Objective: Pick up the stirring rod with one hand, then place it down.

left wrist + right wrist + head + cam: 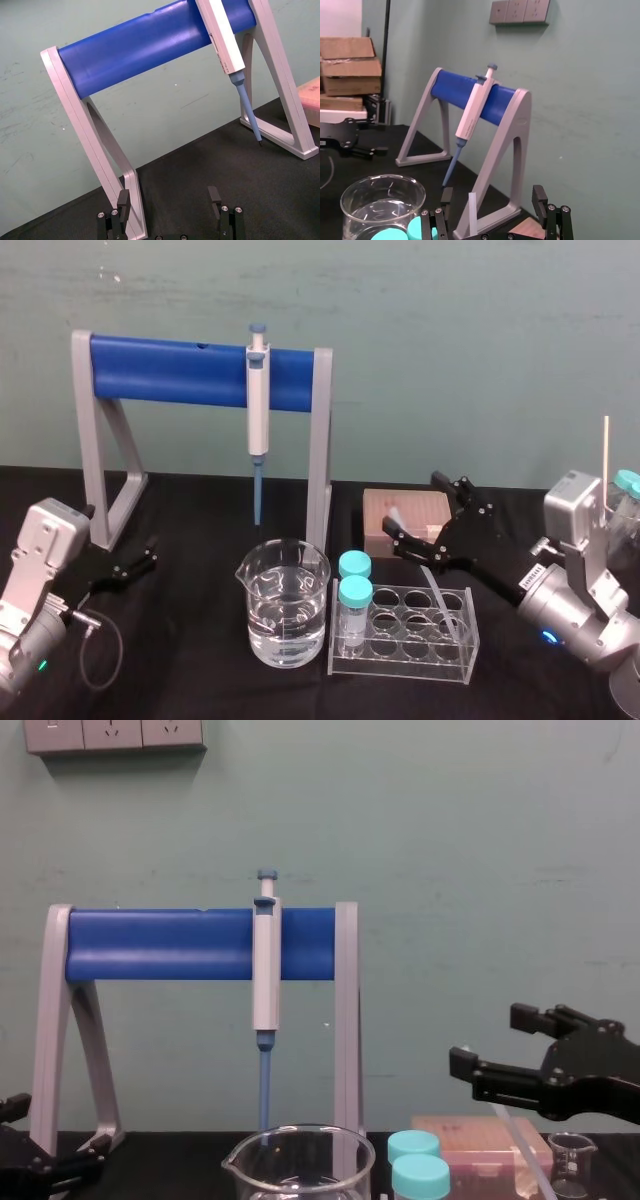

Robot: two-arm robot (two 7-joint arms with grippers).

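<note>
Right gripper open around the stirring rod at the tube rack.
The stirring rod (441,597) is leaning in the clear tube rack (400,666), between the spread fingers of the right gripper (412,512) and touching neither. The left gripper (148,554) is resting open by the pipette stand (318,460), with bare table lying between it and the beaker (284,605).

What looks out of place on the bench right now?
The stirring rod leans slanted in the tube rack, just below the open right tool, not upright. No spill by the beaker; the pipette hangs straight. The left tool sits parked beside the pipette stand.
</note>
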